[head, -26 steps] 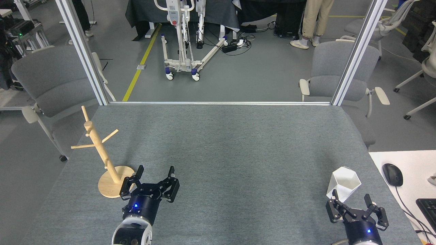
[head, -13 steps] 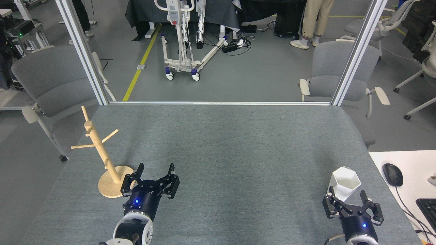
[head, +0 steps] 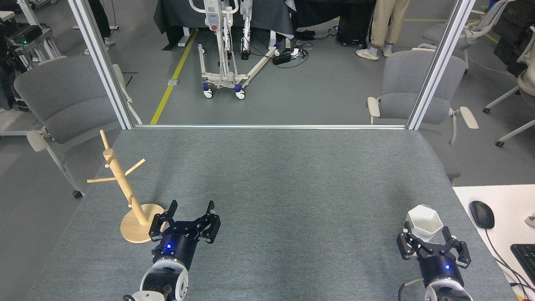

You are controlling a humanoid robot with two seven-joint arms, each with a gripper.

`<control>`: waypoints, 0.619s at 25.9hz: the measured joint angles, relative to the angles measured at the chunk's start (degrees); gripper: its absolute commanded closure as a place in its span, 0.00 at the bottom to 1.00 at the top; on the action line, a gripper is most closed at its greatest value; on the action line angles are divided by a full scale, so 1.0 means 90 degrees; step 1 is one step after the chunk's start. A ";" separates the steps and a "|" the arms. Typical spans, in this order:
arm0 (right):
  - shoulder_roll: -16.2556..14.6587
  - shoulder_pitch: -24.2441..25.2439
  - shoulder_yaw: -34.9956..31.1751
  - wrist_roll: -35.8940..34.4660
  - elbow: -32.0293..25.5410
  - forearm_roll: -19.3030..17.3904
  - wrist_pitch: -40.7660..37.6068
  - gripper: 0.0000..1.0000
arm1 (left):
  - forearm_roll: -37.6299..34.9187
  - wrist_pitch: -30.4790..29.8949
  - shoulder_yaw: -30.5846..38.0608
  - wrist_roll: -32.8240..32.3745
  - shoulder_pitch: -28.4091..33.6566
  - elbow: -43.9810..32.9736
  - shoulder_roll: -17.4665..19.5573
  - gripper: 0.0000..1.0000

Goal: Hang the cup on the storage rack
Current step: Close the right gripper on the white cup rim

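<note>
The white faceted cup (head: 424, 218) stands upright near the table's front right corner. My right gripper (head: 426, 230) is open, its two fingers reaching up on either side of the cup's lower part, which they partly hide. The wooden storage rack (head: 120, 173) stands at the front left on its round base (head: 133, 228), its post leaning left, its pegs bare. My left gripper (head: 191, 209) is open and holds nothing, just right of the rack's base.
The grey felt table (head: 276, 184) ends close to the cup's right. A white desk beside it carries a black mouse (head: 481, 214) and a keyboard (head: 525, 255). Aluminium posts (head: 102, 62) stand at the far corners, with grey chairs (head: 409, 83) behind.
My right gripper has moved forward, so the cup now sits between its fingers instead of ahead of them. My left gripper moved slightly forward early on.
</note>
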 measured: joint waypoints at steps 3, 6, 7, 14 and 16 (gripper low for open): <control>-0.0002 -0.0007 0.0000 0.0026 0.0008 0.0000 0.0012 0.01 | 0.0000 0.0000 0.0001 0.0001 -0.0001 0.0051 0.0006 0.01; -0.0004 -0.0011 0.0000 0.0042 0.0012 0.0005 0.0013 0.01 | 0.0000 -0.0005 0.0001 0.0001 -0.0001 0.0091 0.0012 0.01; -0.0007 -0.0012 0.0000 0.0042 0.0012 0.0007 0.0012 0.01 | 0.0000 -0.0012 0.0000 0.0001 0.0000 0.0100 0.0012 0.01; -0.0011 -0.0016 0.0000 0.0050 0.0103 0.0010 0.0015 0.01 | 0.0000 -0.0025 0.0001 0.0001 -0.0001 0.0187 0.0003 0.01; -0.0016 -0.0041 -0.0001 0.0061 0.0169 0.0010 0.0015 0.01 | 0.0000 -0.0027 0.0002 0.0001 -0.0001 0.0209 0.0001 0.01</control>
